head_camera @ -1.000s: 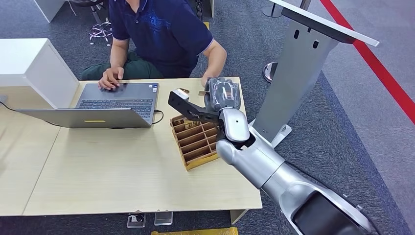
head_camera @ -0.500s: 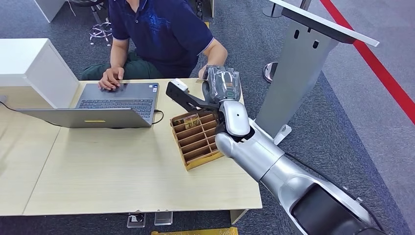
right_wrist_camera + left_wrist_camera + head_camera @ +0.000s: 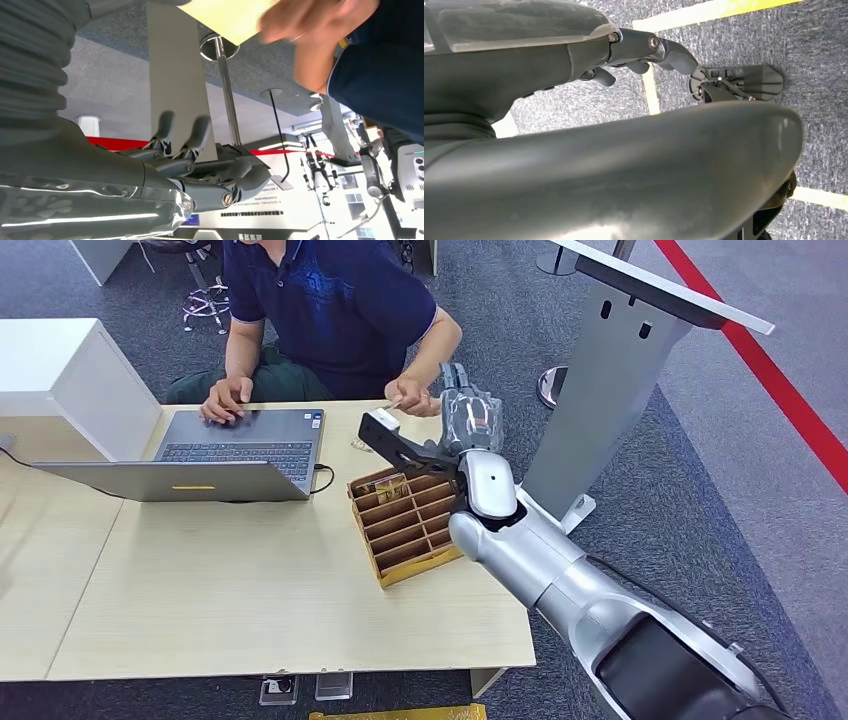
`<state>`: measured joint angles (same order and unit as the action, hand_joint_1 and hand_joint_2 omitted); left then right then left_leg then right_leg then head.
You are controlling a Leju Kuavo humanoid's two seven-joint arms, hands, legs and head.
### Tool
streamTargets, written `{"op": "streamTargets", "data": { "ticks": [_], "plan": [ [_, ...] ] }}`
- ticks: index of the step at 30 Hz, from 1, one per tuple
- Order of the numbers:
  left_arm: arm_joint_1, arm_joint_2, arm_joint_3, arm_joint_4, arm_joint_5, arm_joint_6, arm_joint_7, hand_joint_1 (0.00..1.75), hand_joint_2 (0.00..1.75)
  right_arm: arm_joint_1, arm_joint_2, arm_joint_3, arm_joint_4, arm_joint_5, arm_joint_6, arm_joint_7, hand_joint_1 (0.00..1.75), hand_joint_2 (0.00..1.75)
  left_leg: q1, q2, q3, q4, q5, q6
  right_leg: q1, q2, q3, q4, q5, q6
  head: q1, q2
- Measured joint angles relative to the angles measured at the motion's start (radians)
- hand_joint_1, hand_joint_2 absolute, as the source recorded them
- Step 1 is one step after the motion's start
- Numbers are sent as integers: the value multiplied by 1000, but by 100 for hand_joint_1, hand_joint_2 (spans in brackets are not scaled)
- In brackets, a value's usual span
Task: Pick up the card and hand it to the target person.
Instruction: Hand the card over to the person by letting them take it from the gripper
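right hand (image 3: 468,420) raised with fingers apart, seemingly empty, beside the person's hand (image 3: 412,400) pinching the card (image 3: 393,404).

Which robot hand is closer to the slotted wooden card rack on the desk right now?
Right. The right hand is raised just beyond the slotted wooden card rack; the left hand hangs over carpet, away from it.

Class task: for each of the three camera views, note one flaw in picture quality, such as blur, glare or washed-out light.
Head view: evenly lit and sharp. Right wrist view: the person's hand is smeared with motion blur, and the bright background beyond the right hand is washed out. Left wrist view: a dark body part close to the lens is soft and out of focus, with a dull sheen.
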<state>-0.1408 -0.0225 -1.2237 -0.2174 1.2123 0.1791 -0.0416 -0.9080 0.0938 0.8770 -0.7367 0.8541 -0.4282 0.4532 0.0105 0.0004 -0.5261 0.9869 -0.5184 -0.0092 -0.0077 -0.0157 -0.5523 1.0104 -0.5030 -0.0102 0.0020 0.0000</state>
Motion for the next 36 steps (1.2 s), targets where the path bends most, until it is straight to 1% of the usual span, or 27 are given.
{"op": "streamTargets", "data": {
  "ticks": [2,4,11,17,20,25,29,32,36],
  "plan": [
    [-1,0,0,0,1,-1,0,0,0,5,-3,-1,-4,-11,-4,-6,0,175,0,0,0,0,0,0,0,0,0,0,0,0,0,0],
    [-2,0,0,0,4,-2,0,0,0,16,-9,-5,-18,-50,-12,-27,0,175,0,0,0,0,0,0,0,0,0,0,0,0,0,0],
    [0,0,0,0,14,-3,-3,0,0,95,-44,-57,-135,-319,-21,-189,0,175,0,0,0,0,0,0,0,0,0,0,0,0,0,0],
    [3,3,0,0,21,-3,-15,0,0,202,-109,-103,-301,-601,16,-326,0,175,0,0,0,0,0,0,0,0,0,0,0,0,0,0],
    [6,5,0,0,30,-3,-23,0,0,268,-149,-121,-393,-703,32,-390,0,175,0,0,0,0,0,0,0,0,0,-1,0,0,0,0],
    [15,8,0,0,43,-1,-42,0,0,387,-210,-146,-523,-812,39,-475,0,175,0,0,0,0,-1,0,0,0,0,-1,0,0,0,0],
    [24,10,0,0,52,1,-53,0,0,504,-255,-170,-610,-883,41,-551,0,175,0,0,0,0,-1,0,0,0,0,-1,0,0,0,0],
    [29,11,1,0,59,5,-53,0,0,601,-281,-194,-662,-921,56,-610,0,175,0,0,0,0,-1,0,0,0,0,-1,0,0,0,0],
    [31,11,2,0,65,8,-53,0,0,696,-304,-224,-709,-942,84,-654,0,175,0,0,0,0,-1,0,0,0,0,-1,0,0,0,0]
  ]
}}
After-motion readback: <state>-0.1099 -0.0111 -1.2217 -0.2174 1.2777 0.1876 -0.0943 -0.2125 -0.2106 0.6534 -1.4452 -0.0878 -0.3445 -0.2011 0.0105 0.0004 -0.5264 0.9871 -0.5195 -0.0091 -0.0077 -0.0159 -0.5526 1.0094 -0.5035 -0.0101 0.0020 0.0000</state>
